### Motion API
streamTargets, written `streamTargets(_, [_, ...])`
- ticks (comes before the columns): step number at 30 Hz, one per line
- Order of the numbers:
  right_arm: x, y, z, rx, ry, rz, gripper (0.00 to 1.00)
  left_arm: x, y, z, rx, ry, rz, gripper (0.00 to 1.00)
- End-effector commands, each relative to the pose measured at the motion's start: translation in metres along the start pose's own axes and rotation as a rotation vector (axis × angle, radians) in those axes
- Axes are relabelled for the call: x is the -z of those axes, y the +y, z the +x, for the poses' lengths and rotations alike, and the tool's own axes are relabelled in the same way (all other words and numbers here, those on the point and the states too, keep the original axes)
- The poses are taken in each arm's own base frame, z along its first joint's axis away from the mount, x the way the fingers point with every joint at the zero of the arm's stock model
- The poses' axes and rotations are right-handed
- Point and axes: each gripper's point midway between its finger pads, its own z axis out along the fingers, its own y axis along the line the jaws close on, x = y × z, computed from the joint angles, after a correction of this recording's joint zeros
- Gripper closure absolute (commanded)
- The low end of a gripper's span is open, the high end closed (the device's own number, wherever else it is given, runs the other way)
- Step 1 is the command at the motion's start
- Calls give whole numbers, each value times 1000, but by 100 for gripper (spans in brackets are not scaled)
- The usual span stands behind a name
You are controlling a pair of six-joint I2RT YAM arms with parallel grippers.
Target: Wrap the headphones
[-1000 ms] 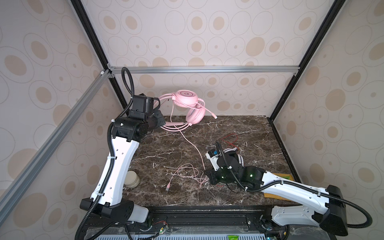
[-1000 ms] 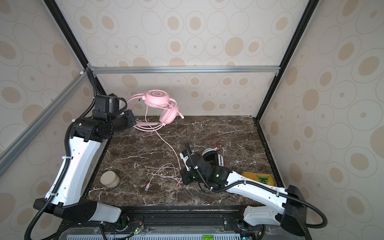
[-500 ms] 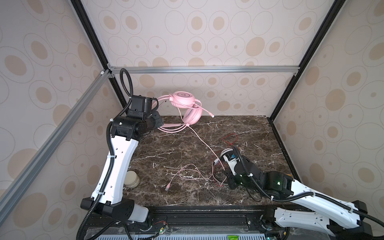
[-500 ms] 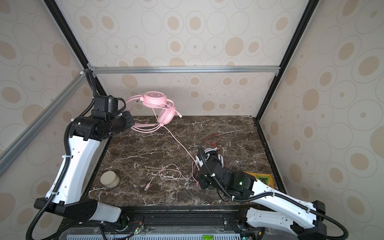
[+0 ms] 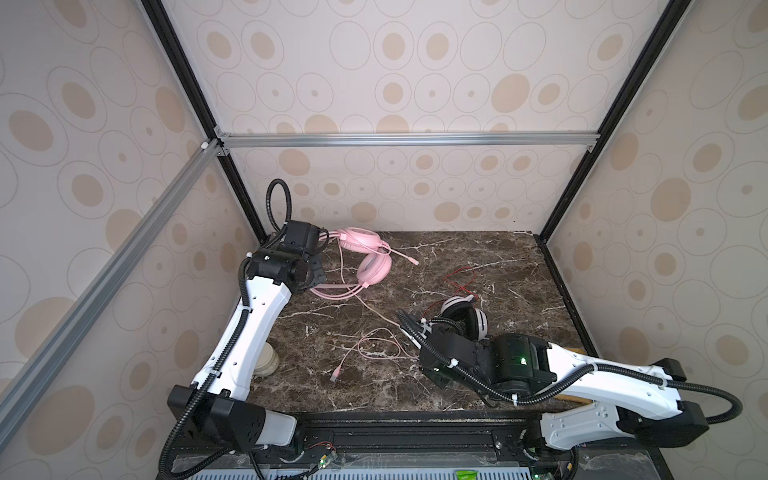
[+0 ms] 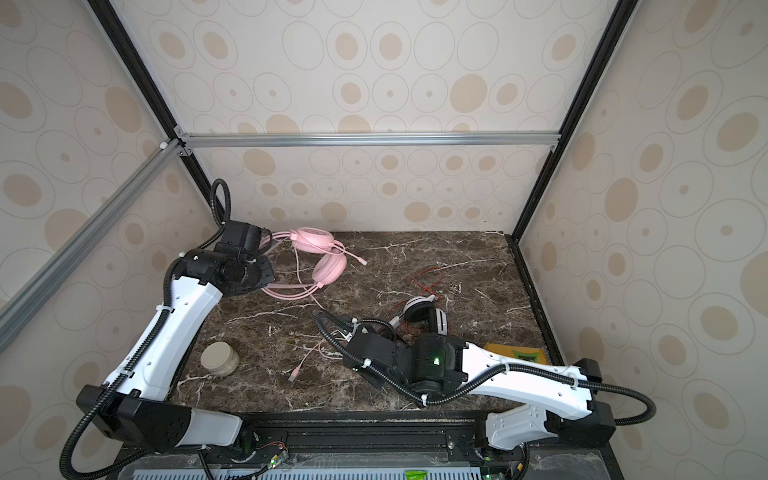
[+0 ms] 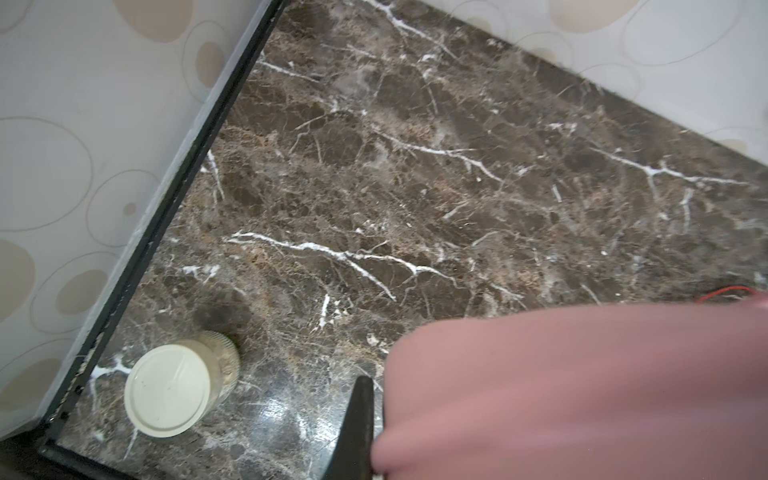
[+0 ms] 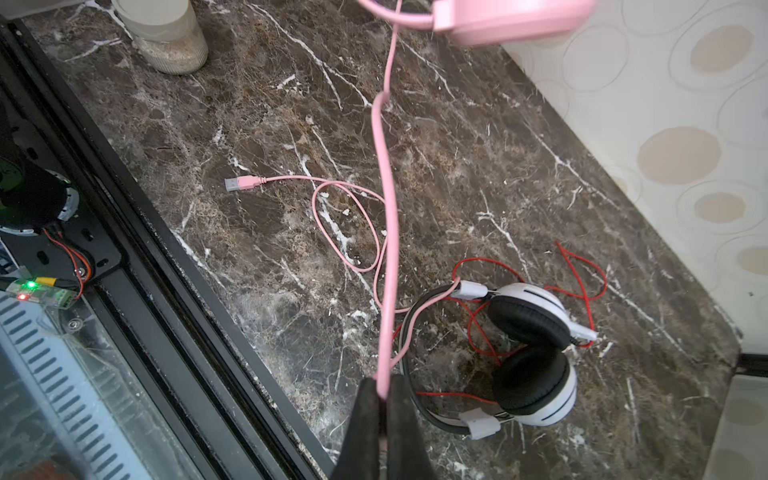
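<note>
gripping the pink headset point(image 5: 374, 266) by its band at the counter's point(image 5: 478, 257) far left, the left hand point(image 5: 318, 277) is clamped shut. the pink cable point(image 8: 384, 208) runs across the middle to the right hand point(image 8: 384, 399), pinched tight on it. just beside lies the white-and-black headset point(image 8: 536, 357), its red cable point(image 8: 582, 270) loose.

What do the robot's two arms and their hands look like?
The left arm and the right arm have smooth white shells with black joints and bases. A black ribbed hose runs along each. A small green light glows on the right arm's black joint. The left hand and right hand are black, with tapering fingers.
</note>
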Motion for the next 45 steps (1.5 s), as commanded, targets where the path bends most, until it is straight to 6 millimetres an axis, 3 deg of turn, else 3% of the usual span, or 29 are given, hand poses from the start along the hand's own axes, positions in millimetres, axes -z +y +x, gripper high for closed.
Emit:
streamTargets(1, [21, -23, -12, 94, -5, 101, 100, 21, 12, -20, 70, -132, -15, 100])
streamTargets(8, [46, -42, -47, 206, -53, 163, 100, 10, 16, 8, -12, -109, -80, 100])
streamTargets(13, [47, -51, -56, 333, 17, 246, 100, 8, 4, 29, -67, -99, -111, 100])
streamTargets(19, [50, -80, -64, 520, 59, 484, 100, 15, -10, 43, -166, -106, -145, 100])
streamTargets(23, [54, -89, -76, 607, 29, 569, 100, 19, -24, 56, -274, -95, -107, 100])
streamTargets(27, [63, -97, -85, 624, 10, 614, 100, 24, -19, 62, -310, -107, -151, 100])
streamTargets(30, [63, -99, -88, 562, -37, 562, 100, 23, -32, 71, -361, -76, -84, 100])
streamTargets(36, [52, -72, -91, 563, -177, 358, 100, 36, -84, 98, -409, -26, 265, 100])
streamTargets(40, [51, -45, -93, 619, -238, 214, 100, 35, -91, 103, -385, -7, 293, 100])
streamTargets(45, [64, -11, -97, 700, -380, 56, 100, 30, -98, 111, -382, 31, 311, 100])
